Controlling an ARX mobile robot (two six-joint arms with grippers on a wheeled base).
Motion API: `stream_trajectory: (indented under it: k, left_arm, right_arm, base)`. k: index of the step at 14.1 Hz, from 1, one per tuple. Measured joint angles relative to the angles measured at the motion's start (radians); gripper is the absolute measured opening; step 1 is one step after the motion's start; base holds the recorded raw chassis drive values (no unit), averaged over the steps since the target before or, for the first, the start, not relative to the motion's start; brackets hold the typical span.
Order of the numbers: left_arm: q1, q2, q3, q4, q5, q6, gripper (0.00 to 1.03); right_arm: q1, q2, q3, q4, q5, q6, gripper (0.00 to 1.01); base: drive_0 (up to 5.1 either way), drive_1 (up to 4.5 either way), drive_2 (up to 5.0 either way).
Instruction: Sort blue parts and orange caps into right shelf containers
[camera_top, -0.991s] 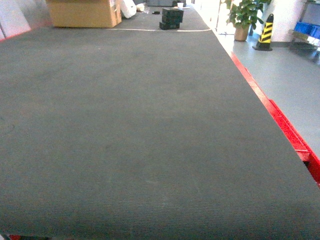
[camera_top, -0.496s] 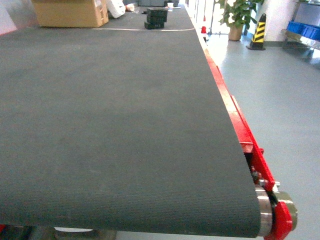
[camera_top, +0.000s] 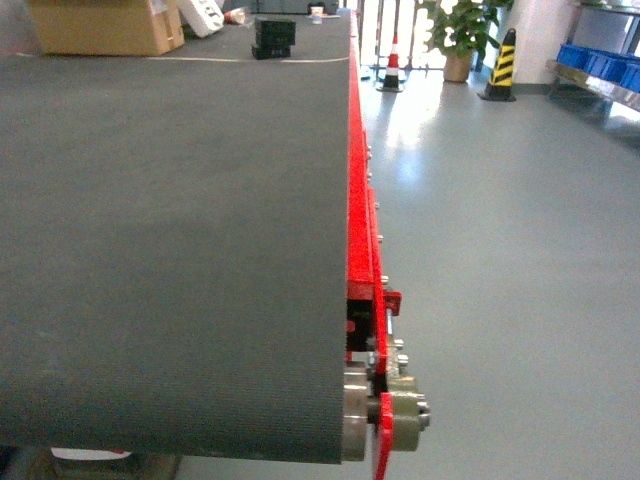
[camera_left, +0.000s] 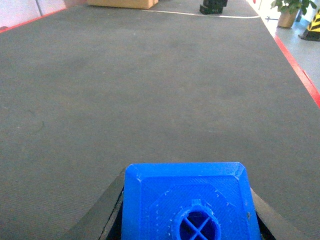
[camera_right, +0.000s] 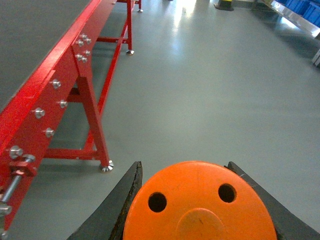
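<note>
In the left wrist view a blue part (camera_left: 190, 200), boxy with a round stud on top, sits between the black fingers of my left gripper (camera_left: 187, 185), which is shut on it above the dark belt. The right wrist view shows an orange cap (camera_right: 200, 205) with two small holes in its flat top, and my right gripper (camera_right: 185, 169) is shut on it over the grey floor beside the red frame. The right shelf containers (camera_top: 600, 65), blue crates on a metal shelf, stand far off at the upper right. Neither gripper shows in the head view.
The dark conveyor belt (camera_top: 170, 250) fills the left, edged by a red frame (camera_top: 358, 200) with an end roller (camera_top: 385, 415). A cardboard box (camera_top: 100, 25) and black boxes (camera_top: 273, 37) lie at its far end. Cones (camera_top: 392, 65) and a plant (camera_top: 455, 30) stand on the grey floor.
The head view has swung to the right: the belt's right edge, the end roller and a wide stretch of floor have come into view.
</note>
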Motion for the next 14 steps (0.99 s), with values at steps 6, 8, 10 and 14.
stream_trajectory:
  k: [6,8,10,14]
  left_arm:
    - [0.0,0.0,0.0,0.0,0.0,0.0,0.45]
    - [0.0,0.0,0.0,0.003,0.0,0.0,0.45]
    - [0.0,0.0,0.0,-0.002,0.0,0.0,0.45]
    - [0.0,0.0,0.0,-0.002,0.0,0.0,0.45]
  right_arm:
    - [0.0,-0.002,0.0,0.001,0.002,0.0,0.43]
    - [0.0,-0.002,0.0,0.0,0.001,0.0,0.43]
    - [0.0,-0.002,0.0,0.0,0.0,0.0,0.43]
    - [0.0,-0.002,0.0,0.002,0.001,0.0,0.43]
  base:
    - [4.9,-2.52,-2.5]
    - [4.9,-2.52,-2.5]
    - [4.9,-2.52,-2.5]
    - [4.9,-2.52,-2.5]
